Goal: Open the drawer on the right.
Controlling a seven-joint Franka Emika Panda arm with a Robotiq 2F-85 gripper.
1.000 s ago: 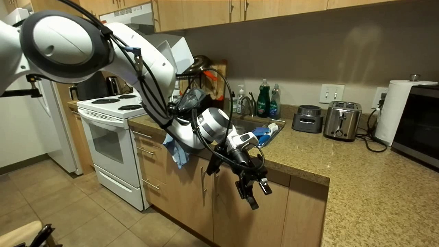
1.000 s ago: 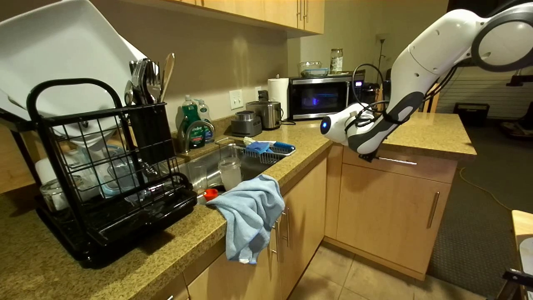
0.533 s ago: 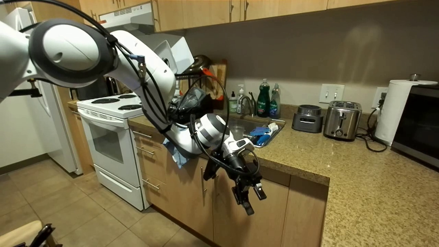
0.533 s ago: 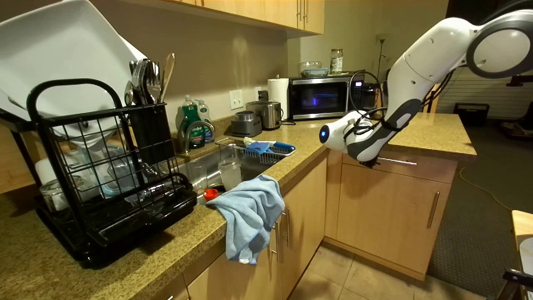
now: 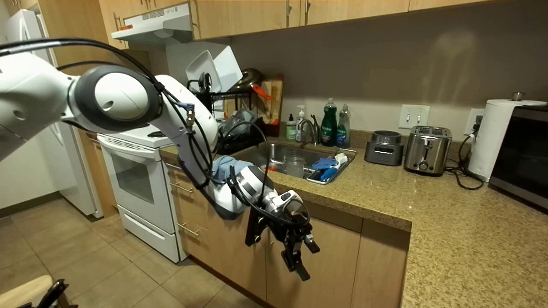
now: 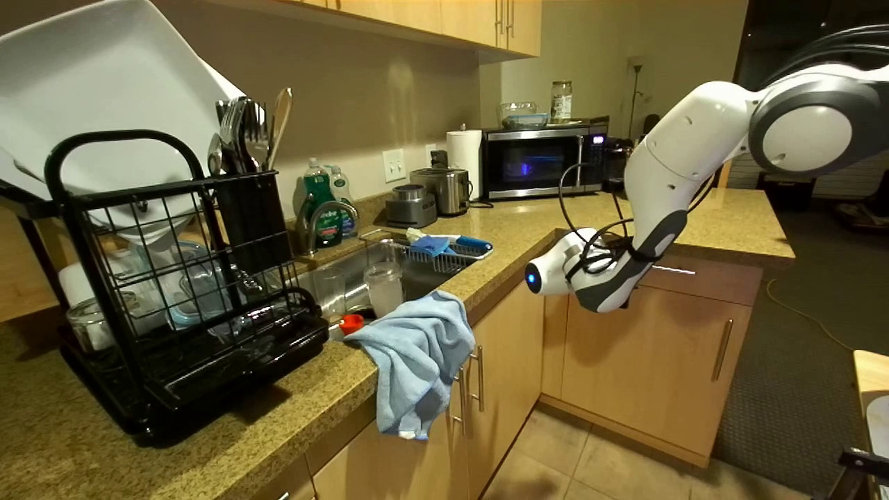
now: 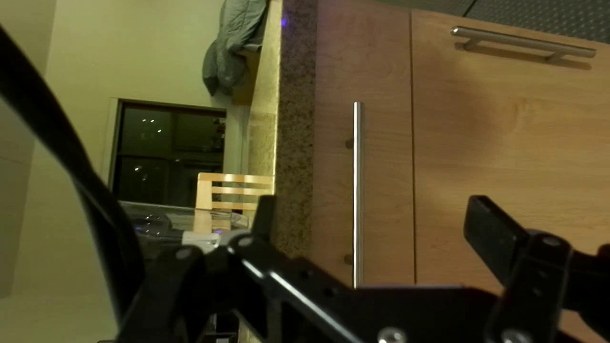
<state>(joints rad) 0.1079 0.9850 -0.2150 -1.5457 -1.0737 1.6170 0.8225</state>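
Observation:
The drawer (image 6: 722,276) is a flat light-wood front under the counter's right-hand section in an exterior view. It is shut, and the arm covers its left part and part of its bar handle (image 6: 675,269). In the wrist view the drawer front (image 7: 333,95) stands on edge, with its long metal handle (image 7: 358,190) between my fingers in the picture. My gripper (image 7: 371,209) is open and empty, and no finger visibly touches the handle. My gripper (image 5: 308,259) also shows open below counter height in an exterior view, where the drawer is out of view. The arm hides it in the opposite view.
The stone counter edge (image 7: 295,119) runs along the drawer's top. A cabinet door (image 6: 653,368) with a vertical bar handle (image 6: 722,351) is below it. A blue towel (image 6: 424,368) hangs by the sink. A black dish rack (image 6: 173,278) stands on the counter.
The arm has come down, and my gripper has moved lower and somewhat left in the exterior view that shows it. It stays open. The drawer stays shut.

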